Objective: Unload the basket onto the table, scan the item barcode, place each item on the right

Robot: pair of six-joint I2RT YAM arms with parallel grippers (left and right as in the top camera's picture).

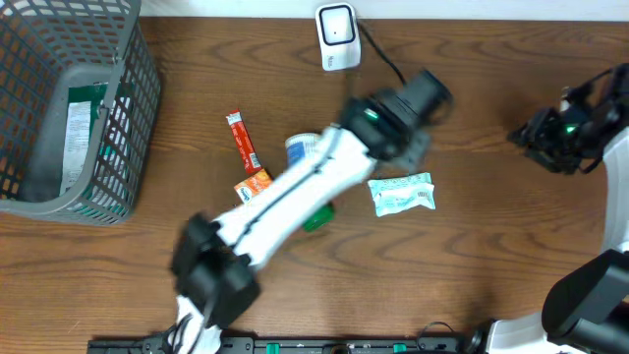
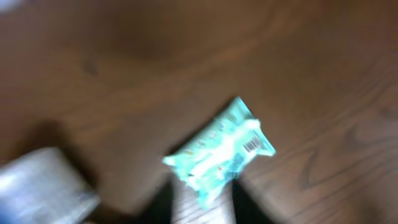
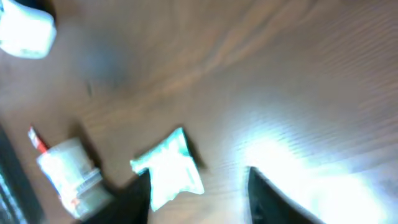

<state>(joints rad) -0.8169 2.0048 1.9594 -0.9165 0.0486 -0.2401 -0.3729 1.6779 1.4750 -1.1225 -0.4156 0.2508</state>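
Desk [image 1: 491,256] is brown wood with a clear grain and a bit of sheen where the light hits it. The teal packet [image 1: 401,194] looks like crinkly glossy plastic film. The basket [image 1: 138,88] is matt grey plastic mesh, and the scanner [image 1: 336,37] is smooth white plastic.

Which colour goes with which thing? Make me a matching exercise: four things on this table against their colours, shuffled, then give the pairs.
Things:
1. basket
2. scanner
3. packet with barcode
4. thin sachet

Colours:
A. red
B. teal
C. grey
D. white

Pairs: 1-C, 2-D, 3-B, 4-A.
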